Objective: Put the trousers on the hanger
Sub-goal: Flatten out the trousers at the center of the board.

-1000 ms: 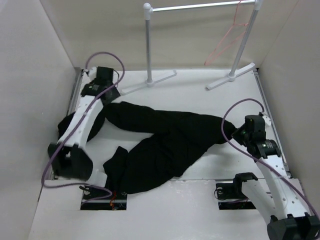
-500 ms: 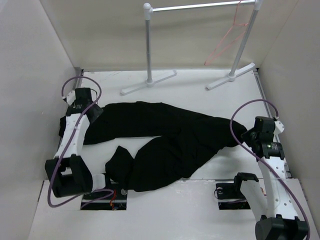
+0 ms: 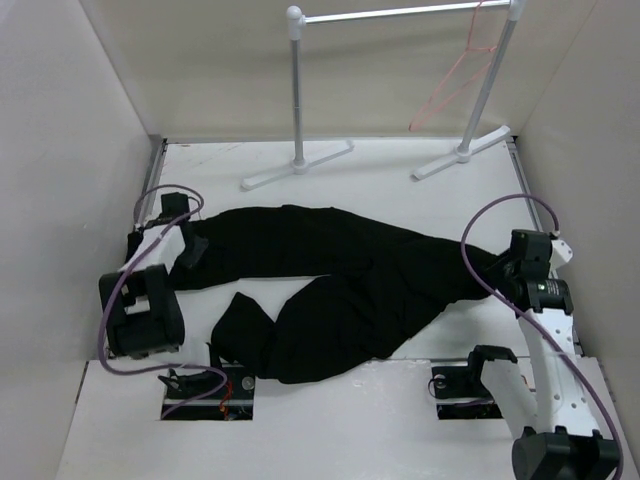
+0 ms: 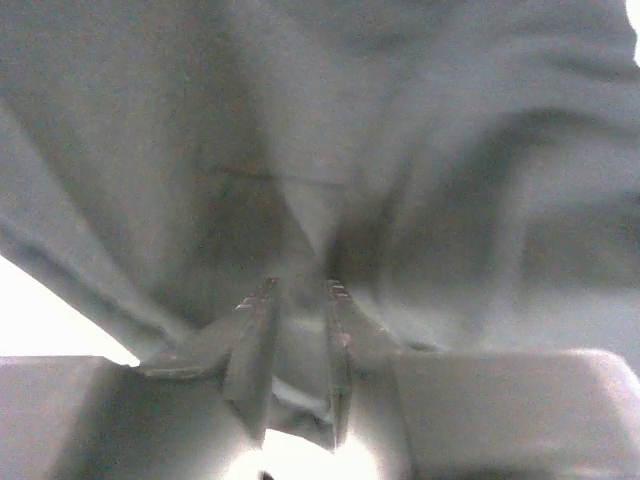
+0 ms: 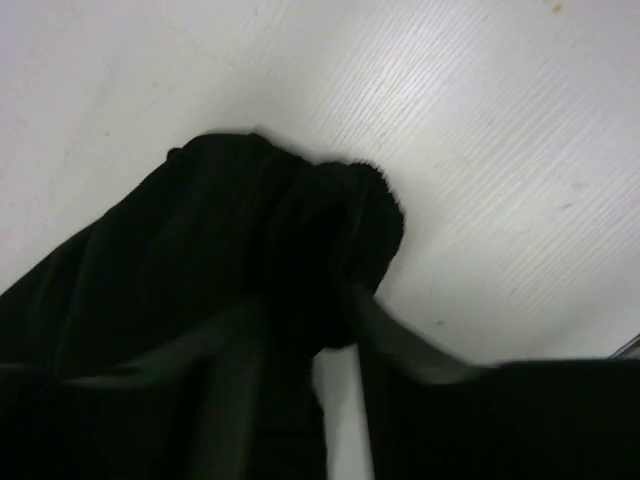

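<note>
Trousers [image 3: 340, 280] lie spread (left gripper [image 4: 300, 292] pinching them).

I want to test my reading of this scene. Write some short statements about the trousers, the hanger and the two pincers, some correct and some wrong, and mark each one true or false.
1. The hanger hangs from the rail. True.
2. The trousers are draped over the hanger. False: they lie spread on the table.
3. The left pincer is closed on trouser cloth. True.
4. The right pincer hovers over bare table and touches nothing. False: it grips a bunch of trouser cloth.
5. The hanger is at the left post of the rail. False: it hangs near the right post.
</note>
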Controlling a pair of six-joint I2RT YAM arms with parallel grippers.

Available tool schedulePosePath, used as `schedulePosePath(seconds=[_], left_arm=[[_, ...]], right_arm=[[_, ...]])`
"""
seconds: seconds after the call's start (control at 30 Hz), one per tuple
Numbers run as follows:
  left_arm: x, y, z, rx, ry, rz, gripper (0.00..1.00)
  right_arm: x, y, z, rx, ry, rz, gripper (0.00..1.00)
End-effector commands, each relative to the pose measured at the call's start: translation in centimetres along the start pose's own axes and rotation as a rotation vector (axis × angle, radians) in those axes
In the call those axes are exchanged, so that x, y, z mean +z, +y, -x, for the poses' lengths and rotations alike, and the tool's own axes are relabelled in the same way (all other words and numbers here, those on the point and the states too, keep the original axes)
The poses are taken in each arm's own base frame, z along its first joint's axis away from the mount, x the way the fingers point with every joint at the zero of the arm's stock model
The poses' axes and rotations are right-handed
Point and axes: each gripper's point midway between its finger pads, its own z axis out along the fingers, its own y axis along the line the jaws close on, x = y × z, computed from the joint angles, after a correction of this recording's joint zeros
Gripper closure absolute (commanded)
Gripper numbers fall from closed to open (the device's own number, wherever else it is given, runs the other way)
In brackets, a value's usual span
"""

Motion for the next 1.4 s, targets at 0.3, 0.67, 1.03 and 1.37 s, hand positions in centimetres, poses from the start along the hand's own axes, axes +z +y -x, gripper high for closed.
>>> schedulePosePath(seconds=[0.3,0.67,1.03,1.37], left_arm=[[-9.8,-5.6,-3.3,0.219,-0.105,-0.28,0.43],[-12.5,-10.0,-11.0,0.403,0.052,-0.467,0.43],[-21.0,-9.5,-30.1,0.907,0.414,-0.697,0.38],[-28.9,-12.5,-42.4,1.299,0.329,-0.971,0.38]], right_arm=[[-2.1,7.1,5.0,-0.17,-0.117,0.098,0.48],[8.8,16.2,-2.2,-0.343,0.142,0.161,0.29],[8.8,17.0,-4.4,-0.34,0.186,0.151,0.92],[1.5,13.6,2.4,-0.157,0.026,0.206,0.31]])
